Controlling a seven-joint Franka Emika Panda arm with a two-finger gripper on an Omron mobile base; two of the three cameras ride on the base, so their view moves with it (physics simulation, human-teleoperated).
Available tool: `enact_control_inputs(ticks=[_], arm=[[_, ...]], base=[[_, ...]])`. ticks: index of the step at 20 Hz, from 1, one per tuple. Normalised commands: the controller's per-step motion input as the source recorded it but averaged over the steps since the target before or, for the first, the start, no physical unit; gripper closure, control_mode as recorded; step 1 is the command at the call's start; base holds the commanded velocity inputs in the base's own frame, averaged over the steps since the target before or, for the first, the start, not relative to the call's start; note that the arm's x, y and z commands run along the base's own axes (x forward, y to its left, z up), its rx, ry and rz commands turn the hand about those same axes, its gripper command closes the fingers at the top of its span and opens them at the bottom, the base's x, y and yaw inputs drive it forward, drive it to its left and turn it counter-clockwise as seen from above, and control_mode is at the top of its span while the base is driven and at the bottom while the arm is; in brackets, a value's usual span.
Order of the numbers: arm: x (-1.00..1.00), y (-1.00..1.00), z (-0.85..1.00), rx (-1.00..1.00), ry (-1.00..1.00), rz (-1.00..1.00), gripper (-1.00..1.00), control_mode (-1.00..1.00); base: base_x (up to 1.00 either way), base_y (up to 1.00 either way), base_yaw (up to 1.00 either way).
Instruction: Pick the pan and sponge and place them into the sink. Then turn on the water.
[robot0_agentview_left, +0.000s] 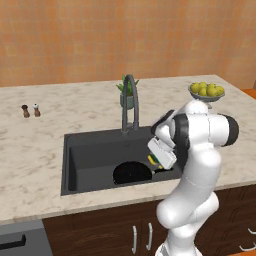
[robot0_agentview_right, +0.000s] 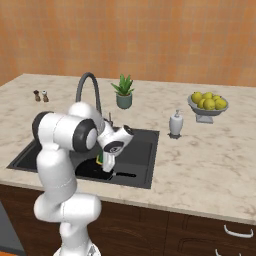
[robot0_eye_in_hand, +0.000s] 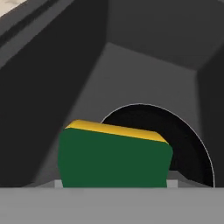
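Kitchen: marble counter (robot0_agentview_left: 40, 145), sink (robot0_agentview_left: 90, 155), faucet (robot0_agentview_left: 130, 102), cabinets (robot0_agentview_left: 100, 232) below.

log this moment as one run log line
pan: in sink | sponge: held in tool over the pan | faucet: no water | next: release sponge

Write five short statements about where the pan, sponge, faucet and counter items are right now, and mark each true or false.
1. The pan lies in the sink. True.
2. The sponge sits on the counter beside the lemons. False: it is at the gripper, above the pan inside the basin.
3. Water runs from the faucet. False: no stream is visible.
4. A bowl of yellow fruit stands on the counter to the right of the sink. True.
5. The potted plant stands in the basin. False: it stands on the counter behind the sink.
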Motion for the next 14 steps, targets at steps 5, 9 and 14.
enact_control_inputs(ticks=[5, 9, 14], arm=[[0.32, 0.05, -0.32, 0.06, 0.03, 0.0, 1.0, -1.0], [0.33, 0.1, -0.36, 0.06, 0.06, 0.0, 1.0, -1.0], [0.39, 0.02, -0.31, 0.08, 0.06, 0.0, 1.0, -1.0]], base=[[0.0, 0.0, 0.0], [0.0, 0.0, 0.0], [0.0, 0.0, 0.0]])
